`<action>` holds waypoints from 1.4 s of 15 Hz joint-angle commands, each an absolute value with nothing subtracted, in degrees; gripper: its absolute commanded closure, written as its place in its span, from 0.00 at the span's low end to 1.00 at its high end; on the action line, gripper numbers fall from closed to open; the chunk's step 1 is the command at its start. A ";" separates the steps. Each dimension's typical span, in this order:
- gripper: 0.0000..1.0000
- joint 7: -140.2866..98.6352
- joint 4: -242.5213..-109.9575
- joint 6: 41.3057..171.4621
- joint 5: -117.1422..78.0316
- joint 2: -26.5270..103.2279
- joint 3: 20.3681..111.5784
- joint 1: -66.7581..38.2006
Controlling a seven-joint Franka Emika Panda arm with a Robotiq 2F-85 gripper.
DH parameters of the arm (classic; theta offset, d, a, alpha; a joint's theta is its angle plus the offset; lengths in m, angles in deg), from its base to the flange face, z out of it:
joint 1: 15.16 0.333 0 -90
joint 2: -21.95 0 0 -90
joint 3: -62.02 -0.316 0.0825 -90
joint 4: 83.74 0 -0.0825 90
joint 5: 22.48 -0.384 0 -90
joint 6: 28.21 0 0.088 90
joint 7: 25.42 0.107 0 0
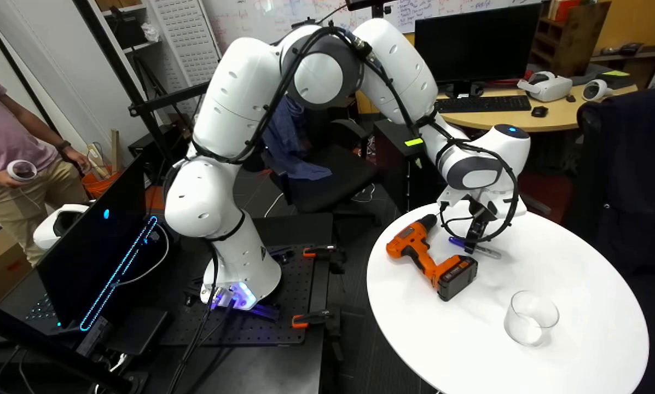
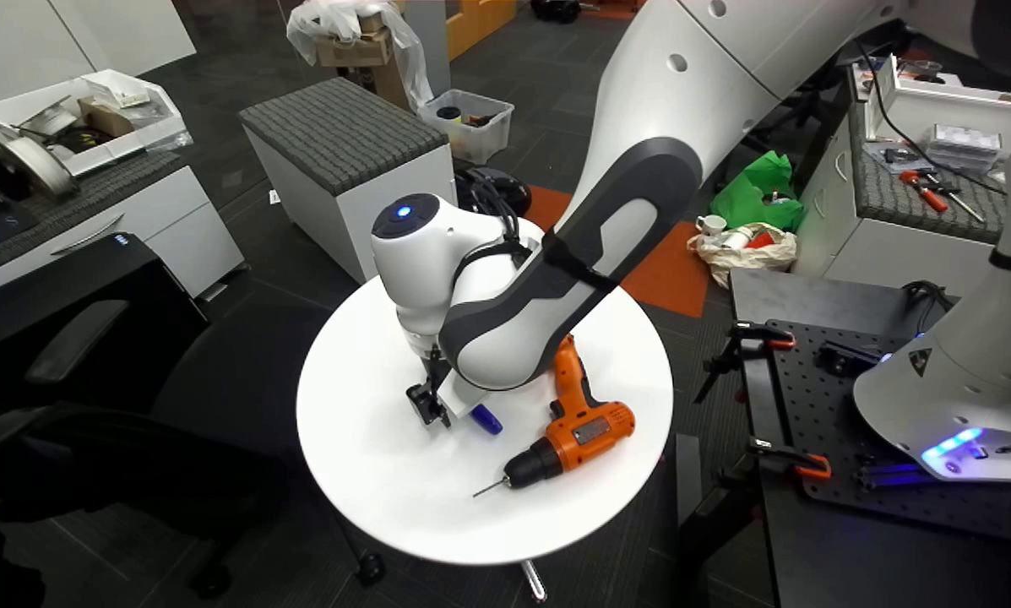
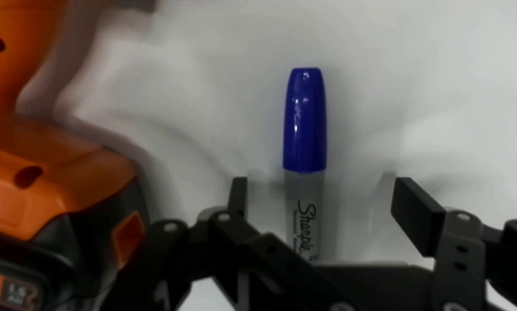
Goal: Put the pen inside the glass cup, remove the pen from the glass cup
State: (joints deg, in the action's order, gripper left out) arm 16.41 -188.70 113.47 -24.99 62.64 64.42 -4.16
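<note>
The pen is a marker with a dark blue cap and a grey body (image 3: pixel 305 129), lying flat on the white table. In an exterior view it (image 1: pixel 490 252) lies beside the drill, partly behind the gripper. In an exterior view only its blue cap shows (image 2: pixel 486 419). My gripper (image 3: pixel 319 194) is open, its fingers on either side of the pen's grey body with gaps to both. It points down close to the tabletop in both exterior views (image 1: pixel 470 246) (image 2: pixel 437 407). The clear glass cup (image 1: pixel 531 318) stands upright near the table's front, apart from the gripper; it is out of the wrist view.
An orange-and-black power drill (image 1: pixel 423 251) lies close beside the pen; it also shows in an exterior view (image 2: pixel 588 437) and at the left of the wrist view (image 3: pixel 59 172). The round white table (image 1: pixel 415 339) stands apart from the black robot bench (image 1: pixel 283 366).
</note>
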 commanded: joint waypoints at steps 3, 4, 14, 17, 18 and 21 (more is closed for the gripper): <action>0.36 16.04 -186.66 112.13 -24.99 63.67 65.30 -3.33; 0.46 16.03 -186.53 112.09 -25.00 63.77 65.31 -3.34; 0.94 16.31 -186.18 112.22 -24.82 63.99 65.63 -3.04; 0.94 17.26 -187.22 112.95 -24.36 62.73 66.29 -2.33; 0.94 17.51 -187.51 113.17 -24.33 62.25 66.46 -2.16; 0.94 18.94 -189.11 113.96 -23.74 59.94 67.81 -1.02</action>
